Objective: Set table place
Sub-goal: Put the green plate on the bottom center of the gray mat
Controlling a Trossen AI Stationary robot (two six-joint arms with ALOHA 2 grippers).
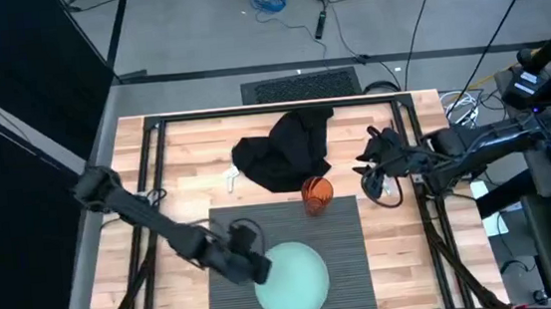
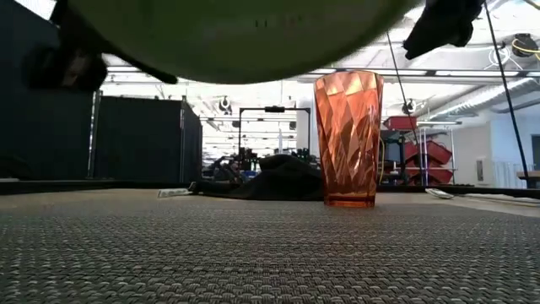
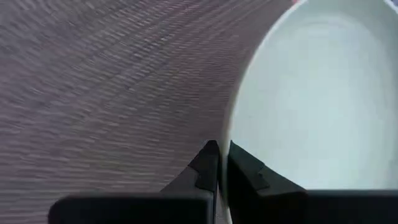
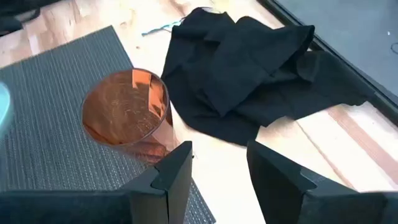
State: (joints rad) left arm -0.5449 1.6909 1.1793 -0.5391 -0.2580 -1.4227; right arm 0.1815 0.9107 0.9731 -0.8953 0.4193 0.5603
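The ribbed dark grey placemat [image 1: 343,239] lies at the near middle of the wooden table. Over it hangs a pale green plate [image 1: 297,281], seen from below in the low view [image 2: 245,34], with my left gripper [image 1: 263,268] shut on it. An orange faceted cup [image 1: 317,193] stands upright on its base on the placemat's far right corner [image 2: 348,139]. A crumpled black napkin [image 1: 285,149] lies on the wood beyond it. My right gripper [image 1: 371,161] hovers open to the right of the cup, with nothing between its fingers [image 4: 217,168]. My left gripper pinches the plate's rim [image 3: 231,118] on the plate's left side between its two fingers, one on the inner face and one on the outer face. The fingers reach in from the table's left. The plate is lifted clear of the placemat [image 2: 253,253].
A small pale object [image 1: 230,181] lies on the wood left of the napkin. Black frame rails [image 1: 154,135] run along the table's sides and far edge. Bare wood lies left and right of the placemat.
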